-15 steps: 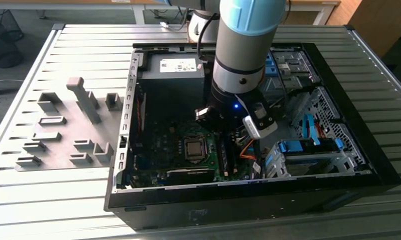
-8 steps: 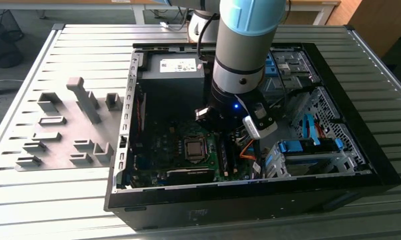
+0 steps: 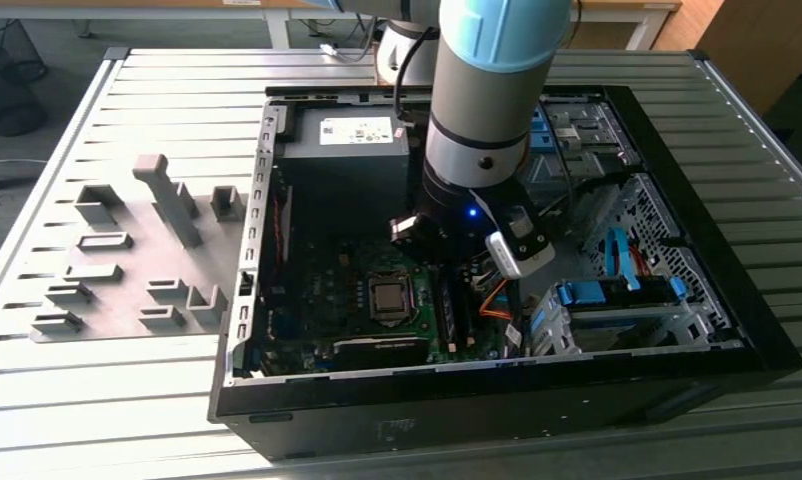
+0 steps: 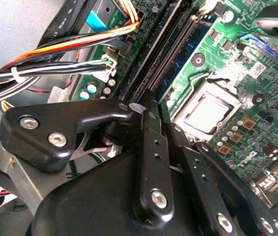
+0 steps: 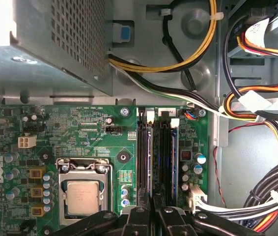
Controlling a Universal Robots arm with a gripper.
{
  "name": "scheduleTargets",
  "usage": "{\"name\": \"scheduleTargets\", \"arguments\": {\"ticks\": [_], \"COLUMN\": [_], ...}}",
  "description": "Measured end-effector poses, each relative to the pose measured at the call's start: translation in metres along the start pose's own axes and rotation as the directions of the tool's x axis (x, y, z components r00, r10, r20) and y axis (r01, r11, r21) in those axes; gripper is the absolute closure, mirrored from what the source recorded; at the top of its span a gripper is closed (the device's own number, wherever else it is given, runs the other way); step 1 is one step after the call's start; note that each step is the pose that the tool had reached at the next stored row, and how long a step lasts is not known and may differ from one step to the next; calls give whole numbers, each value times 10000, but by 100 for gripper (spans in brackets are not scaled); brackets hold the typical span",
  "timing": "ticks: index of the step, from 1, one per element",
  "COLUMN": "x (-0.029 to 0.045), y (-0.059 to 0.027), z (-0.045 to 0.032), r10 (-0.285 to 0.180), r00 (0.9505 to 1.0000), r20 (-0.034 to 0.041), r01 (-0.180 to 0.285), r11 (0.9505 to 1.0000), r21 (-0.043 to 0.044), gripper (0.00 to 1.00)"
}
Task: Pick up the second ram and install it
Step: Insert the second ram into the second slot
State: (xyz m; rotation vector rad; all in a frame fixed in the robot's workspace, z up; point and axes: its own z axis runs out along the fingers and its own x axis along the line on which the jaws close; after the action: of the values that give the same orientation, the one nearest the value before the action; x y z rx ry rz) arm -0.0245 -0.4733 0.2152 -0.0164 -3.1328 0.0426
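Slatted table (image 3: 134, 90); gripper (image 5: 154, 209) over motherboard (image 5: 80, 142) slots.

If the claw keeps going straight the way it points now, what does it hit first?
Most likely the memory slots beside the processor socket: the claw sits right over them. Depth is unclear.

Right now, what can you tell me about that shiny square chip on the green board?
The chip is a flat, silver, metal-looking square. It lies level in a metal frame that clamps its edges, on the green board, beside the long dark memory slots. Its top is bare; nothing rests on it.
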Motion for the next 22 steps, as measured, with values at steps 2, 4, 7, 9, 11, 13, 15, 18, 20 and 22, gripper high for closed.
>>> {"name": "scheduleTargets", "arguments": {"ticks": [2,4,7,9,11,13,15,18,20,22], "x": [0,0,0,0,0,0,0,0,0,0], "y": [0,0,0,1,2,3,3,3,3,3], "z": [5,10,20,20,21,26,36,50,55,56], "r10": [-9,-11,-11,-11,-11,-11,-11,-11,-11,-11], "r00": [10000,10000,10000,10000,10000,10000,10000,10000,10000,10000], "r20": [0,0,0,0,-1,0,0,-1,-3,-4], "r01": [9,11,11,11,11,11,11,11,11,11], "r11": [10000,10000,10000,10000,10000,10000,10000,10000,10000,10000], "r21": [0,2,1,1,0,-11,-15,-13,-12,-11], "gripper": [86,86,86,86,86,86,86,86,86,86]}}
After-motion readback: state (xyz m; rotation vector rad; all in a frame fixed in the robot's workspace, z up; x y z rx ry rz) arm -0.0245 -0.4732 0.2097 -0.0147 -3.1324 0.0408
